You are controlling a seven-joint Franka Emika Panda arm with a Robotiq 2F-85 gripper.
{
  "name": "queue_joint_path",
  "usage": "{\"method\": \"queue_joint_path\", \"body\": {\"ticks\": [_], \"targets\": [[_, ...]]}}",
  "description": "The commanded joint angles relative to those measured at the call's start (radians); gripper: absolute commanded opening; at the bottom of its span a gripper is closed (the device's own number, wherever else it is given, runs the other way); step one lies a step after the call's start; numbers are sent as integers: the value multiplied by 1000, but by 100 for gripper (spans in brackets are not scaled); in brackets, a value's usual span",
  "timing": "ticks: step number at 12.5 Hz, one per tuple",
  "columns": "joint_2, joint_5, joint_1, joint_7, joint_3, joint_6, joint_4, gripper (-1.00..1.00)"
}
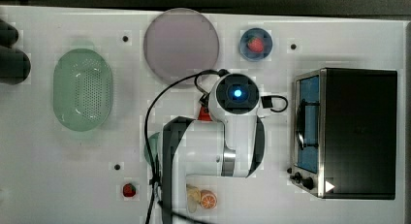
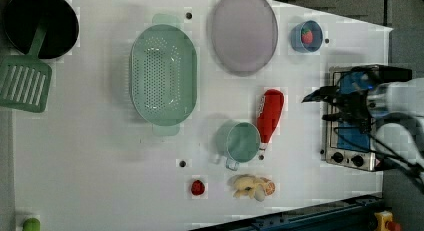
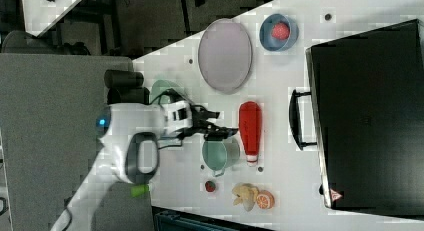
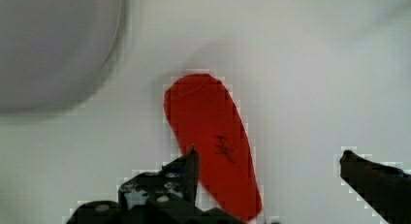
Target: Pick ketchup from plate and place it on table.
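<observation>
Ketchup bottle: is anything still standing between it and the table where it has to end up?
Nothing visible does. The ketchup already lies flat on the table, off the plate, beside the green cup. The open tool hangs above it, holding nothing.

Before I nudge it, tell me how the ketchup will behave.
The ketchup lies on its side on the table, so its rounded body would probably roll if pushed sideways. It tapers toward the cap, so it would likely curve rather than roll straight. The smooth skin may slip between fingers.
</observation>
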Motion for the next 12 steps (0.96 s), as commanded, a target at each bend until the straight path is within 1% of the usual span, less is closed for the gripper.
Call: {"method": "queue_joint_path", "body": {"ticks": [1, 2, 4, 6, 9, 11, 12], "targets": [[-122, 6, -8, 198, -1, -200, 136, 100], [-141, 6, -9, 208, -3, -285, 184, 100], [-155, 6, -9, 208, 0, -363, 297, 100], [-152, 9, -7, 208, 5, -439, 376, 100], [-149, 9, -3, 207, 10, -532, 446, 100], [-150, 9, -1, 201, 16, -624, 469, 100], [-150, 9, 1, 201, 17, -627, 469, 100]]}}
